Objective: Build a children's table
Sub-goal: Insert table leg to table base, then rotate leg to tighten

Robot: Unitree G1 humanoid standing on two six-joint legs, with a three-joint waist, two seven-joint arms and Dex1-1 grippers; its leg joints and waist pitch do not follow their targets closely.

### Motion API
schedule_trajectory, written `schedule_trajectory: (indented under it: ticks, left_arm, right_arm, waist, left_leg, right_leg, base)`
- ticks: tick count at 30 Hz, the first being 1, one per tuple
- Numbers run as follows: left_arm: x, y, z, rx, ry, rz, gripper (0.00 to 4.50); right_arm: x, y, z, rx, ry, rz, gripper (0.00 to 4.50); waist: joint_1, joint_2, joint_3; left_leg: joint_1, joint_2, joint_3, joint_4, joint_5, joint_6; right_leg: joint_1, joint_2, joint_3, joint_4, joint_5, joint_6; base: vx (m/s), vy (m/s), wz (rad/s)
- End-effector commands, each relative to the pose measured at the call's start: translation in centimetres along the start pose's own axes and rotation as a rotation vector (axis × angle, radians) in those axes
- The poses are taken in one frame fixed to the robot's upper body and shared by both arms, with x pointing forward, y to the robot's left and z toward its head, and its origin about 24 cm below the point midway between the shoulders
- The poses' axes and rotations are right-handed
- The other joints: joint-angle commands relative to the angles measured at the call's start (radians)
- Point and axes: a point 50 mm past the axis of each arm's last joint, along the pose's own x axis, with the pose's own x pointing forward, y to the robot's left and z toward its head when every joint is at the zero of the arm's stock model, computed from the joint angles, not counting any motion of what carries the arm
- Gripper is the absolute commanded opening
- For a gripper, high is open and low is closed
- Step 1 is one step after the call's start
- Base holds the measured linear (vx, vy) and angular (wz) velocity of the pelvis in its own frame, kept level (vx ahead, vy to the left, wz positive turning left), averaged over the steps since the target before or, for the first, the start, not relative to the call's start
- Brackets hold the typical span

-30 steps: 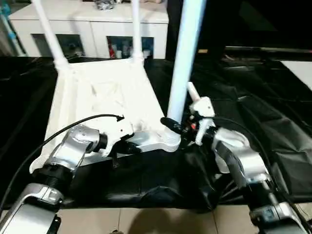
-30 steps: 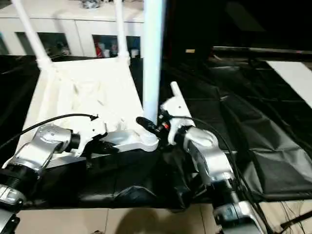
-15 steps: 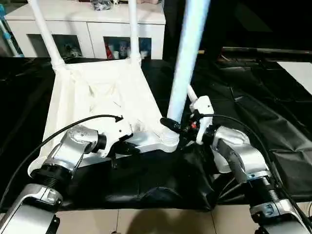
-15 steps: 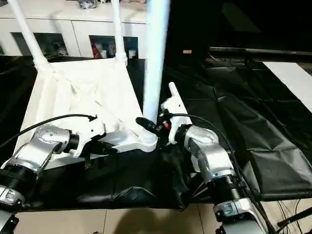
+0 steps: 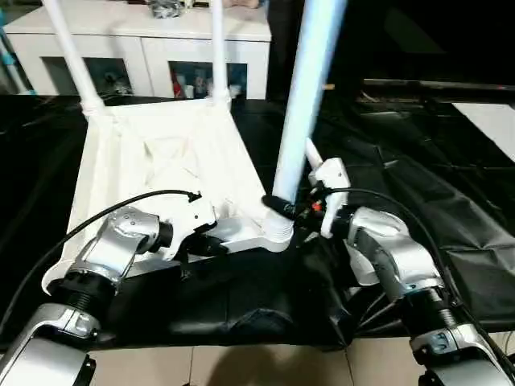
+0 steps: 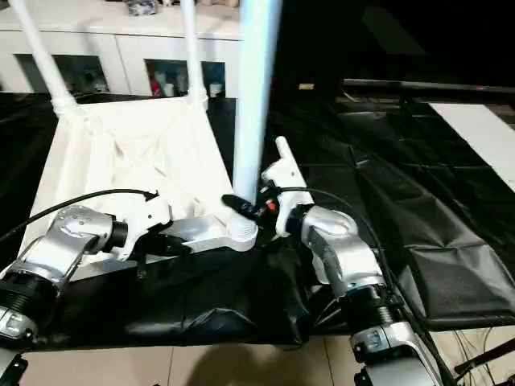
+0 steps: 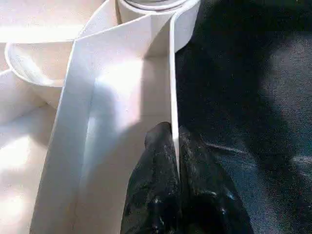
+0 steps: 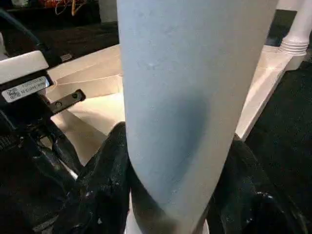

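Lying upside down on the black sheet (image 5: 451, 209), the white tabletop (image 5: 161, 161), with its ribbed underside facing up. Sticking up from the two far corners, two thin white legs (image 5: 68, 48) (one on the far left, one (image 5: 217, 48) on the far right). Standing in the near right corner socket (image 5: 278, 232), a third leg (image 5: 306, 96), tall and almost straight up, reaching past the top of the picture.

Gripping that third leg low down, just above the socket, the right gripper (image 8: 170, 195), with one black finger (image 8: 102, 185) on each side of the tube and both pressing against it. Bending in from the right, the silver right forearm (image 5: 394, 257).

Pinching the thin near rim (image 7: 171, 87) of the tabletop, the left gripper (image 7: 178, 165), its two black fingers (image 7: 156, 195) squeezed together with the white edge between them, not far from the socket with the leg. Reaching in from the left, the silver left forearm (image 5: 121, 245), with a black cable (image 5: 105, 213) looping over it.

Standing behind the work table, a white cabinet (image 5: 161, 40) with glass doors and small things inside, too small to make out. Showing along the bottom edge, a pale tiled floor (image 5: 241, 366).
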Motion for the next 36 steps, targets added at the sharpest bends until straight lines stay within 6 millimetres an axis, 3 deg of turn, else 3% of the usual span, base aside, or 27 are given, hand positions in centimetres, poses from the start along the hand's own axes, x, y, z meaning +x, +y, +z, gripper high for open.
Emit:
schedule_trajectory:
  ticks: [1, 5, 16, 19, 22, 24, 26, 27, 28, 29, 30, 31, 32, 33, 34, 35, 36]
  left_arm:
    - [-1.0, 0.5, 0.7, 0.036, -0.042, 0.017, 0.0]
    - [-1.2, 0.5, 0.6, 0.034, -0.039, 0.016, 0.0]
    - [-1.2, 0.7, 0.4, 0.023, -0.035, 0.012, 0.0]
    - [-0.4, 0.9, 0.3, -0.023, -0.032, 0.075, 0.0]
    - [0.5, 0.7, 0.5, -0.065, -0.049, 0.114, 0.0]
    - [1.7, 0.3, 0.6, -0.115, -0.053, 0.166, 0.0]
    - [2.5, 0.2, 0.8, -0.14, -0.059, 0.193, 0.0]
    - [3.4, 0.0, 1.1, -0.166, -0.065, 0.223, 0.0]
    - [4.1, -0.2, 1.4, -0.182, -0.065, 0.243, 0.0]
    - [5.0, -0.4, 1.9, -0.201, -0.064, 0.262, 0.0]
    - [5.7, -0.6, 2.4, -0.219, -0.061, 0.278, 0.0]
    - [6.4, -0.7, 2.9, -0.231, -0.057, 0.293, 0.0]
    - [6.8, -0.9, 3.3, -0.237, -0.054, 0.302, 0.0]
    - [7.8, -1.2, 4.2, -0.246, -0.055, 0.304, 0.0]
    - [8.0, -1.3, 4.5, -0.251, -0.059, 0.304, 0.0]
    - [9.0, -1.8, 5.7, -0.272, -0.075, 0.298, 0.0]
    - [9.4, -1.9, 6.2, -0.275, -0.077, 0.298, 0.0]
  right_arm:
    - [-2.1, -0.4, -6.9, 0.121, 0.319, -0.07, 1.83]
    - [-2.1, -0.3, -7.0, 0.117, 0.336, -0.057, 1.83]
    - [-2.3, -0.7, -7.2, 0.131, 0.328, -0.103, 1.83]
    - [-1.9, -1.3, -7.5, 0.154, 0.315, -0.249, 1.83]
    - [-1.7, -1.5, -7.7, 0.171, 0.309, -0.341, 1.83]
    - [-1.4, -1.8, -7.9, 0.19, 0.309, -0.444, 1.83]
    - [-1.2, -1.9, -7.9, 0.196, 0.306, -0.477, 1.83]
    - [-0.8, -1.9, -7.9, 0.208, 0.301, -0.506, 1.83]
    - [-0.6, -1.9, -7.9, 0.219, 0.3, -0.522, 1.83]
    - [-0.3, -1.9, -7.9, 0.221, 0.31, -0.54, 1.83]
    - [0.0, -1.9, -7.9, 0.217, 0.32, -0.55, 1.83]
    - [0.3, -1.8, -7.9, 0.217, 0.327, -0.563, 1.83]
    - [0.4, -1.8, -8.0, 0.218, 0.334, -0.575, 1.83]
    - [0.7, -1.8, -8.0, 0.22, 0.343, -0.596, 1.83]
    - [0.8, -1.8, -8.0, 0.22, 0.347, -0.6, 1.83]
    - [1.2, -1.8, -7.9, 0.218, 0.359, -0.613, 1.83]
    - [1.4, -1.7, -7.9, 0.226, 0.362, -0.614, 1.83]
  waist:
    - [0.002, 0.009, -0.036]
    - [-0.003, 0.01, -0.035]
    - [-0.004, 0.017, -0.034]
    - [-0.005, 0.021, -0.032]
    - [-0.015, 0.019, -0.028]
    - [-0.026, 0.024, -0.024]
    - [-0.047, 0.04, -0.016]
    - [-0.049, 0.047, -0.016]
    - [-0.053, 0.058, -0.008]
    - [-0.037, 0.065, -0.015]
    - [-0.029, 0.07, 0.003]
    - [0.035, 0.067, -0.009]
    - [0.032, 0.038, -0.016]
    - [0.018, -0.016, -0.009]
    - [0.013, -0.02, -0.017]
    - [0.043, 0.011, -0.036]
    - [0.027, 0.017, -0.044]
  left_leg:
    - [0.009, 0.045, -0.028, -0.081, -0.414, -0.014]
    - [0.013, 0.045, -0.03, -0.083, -0.454, -0.022]
    - [0.016, 0.045, -0.031, -0.084, -0.479, -0.025]
    - [0.018, 0.043, -0.033, -0.084, -0.494, -0.03]
    - [0.022, 0.04, -0.037, -0.083, -0.527, -0.042]
    - [0.033, 0.035, -0.042, -0.078, -0.567, -0.035]
    - [0.041, 0.04, -0.056, -0.091, -0.672, -0.031]
    - [0.045, 0.044, -0.061, -0.098, -0.705, -0.034]
    - [0.049, 0.058, -0.069, -0.121, -0.803, -0.038]
    - [0.019, 0.079, -0.072, -0.158, -0.855, -0.036]
    - [-0.016, 0.1, -0.056, -0.22, -0.932, -0.046]
    - [-0.044, 0.11, -0.008, -0.254, -0.937, -0.038]
    - [0.006, 0.085, 0.017, -0.222, -0.839, -0.017]
    - [0.153, 0.004, 0.004, 0.051, -0.523, -0.017]
    - [0.109, -0.006, -0.007, 0.077, -0.34, 0.017]
    - [-0.028, 0.025, -0.057, -0.045, -0.099, -0.002]
    - [0.031, 0.041, -0.041, -0.063, -0.186, -0.017]
  right_leg:
    - [0.017, -0.09, 0.047, -0.114, -0.583, -0.098]
    - [0.013, -0.088, 0.046, -0.117, -0.594, -0.095]
    - [0.009, -0.086, 0.046, -0.121, -0.598, -0.097]
    - [0.006, -0.087, 0.044, -0.123, -0.625, -0.09]
    - [0.002, -0.087, 0.036, -0.131, -0.688, -0.071]
    - [-0.005, -0.087, 0.019, -0.151, -0.758, -0.043]
    - [0.013, -0.079, -0.028, -0.168, -0.74, -0.019]
    - [0.02, -0.077, -0.037, -0.171, -0.712, -0.02]
    - [0.034, -0.065, -0.065, -0.163, -0.639, -0.025]
    - [0.077, -0.065, -0.048, -0.092, -0.519, -0.041]
    - [0.098, -0.045, -0.053, -0.027, -0.472, -0.057]
    - [0.112, -0.038, -0.015, 0.092, -0.275, -0.062]
    - [0.07, -0.044, 0.021, 0.058, -0.352, -0.053]
    - [-0.107, -0.144, 0.044, -0.188, -0.967, -0.027]
    - [-0.072, -0.173, 0.077, -0.198, -1.078, -0.028]
    - [0.079, -0.143, 0.062, -0.107, -0.735, -0.052]
    - [0.02, -0.08, 0.043, -0.076, -0.404, -0.1]
  base:
    - [0.0, 0.0, 0.0]
    - [0.0, 0.0, 0.0]
    - [0.0, 0.0, 0.0]
    - [0.0, 0.0, 0.0]
    - [0.0, 0.0, 0.0]
    - [0.0, 0.0, 0.0]
    - [-0.026, 0.038, -0.08]
    - [-0.024, 0.06, -0.12]
    - [-0.009, 0.061, -0.07]
    - [-0.064, 0.03, 0.05]
    - [-0.064, 0.03, 0.05]
    - [-0.051, -0.051, 0.33]
    - [0.094, -0.119, 0.28]
    - [0.094, -0.119, 0.28]
    - [0.166, -0.031, -0.35]
    - [0.086, 0.036, -0.36]
    - [0.083, 0.045, -0.21]
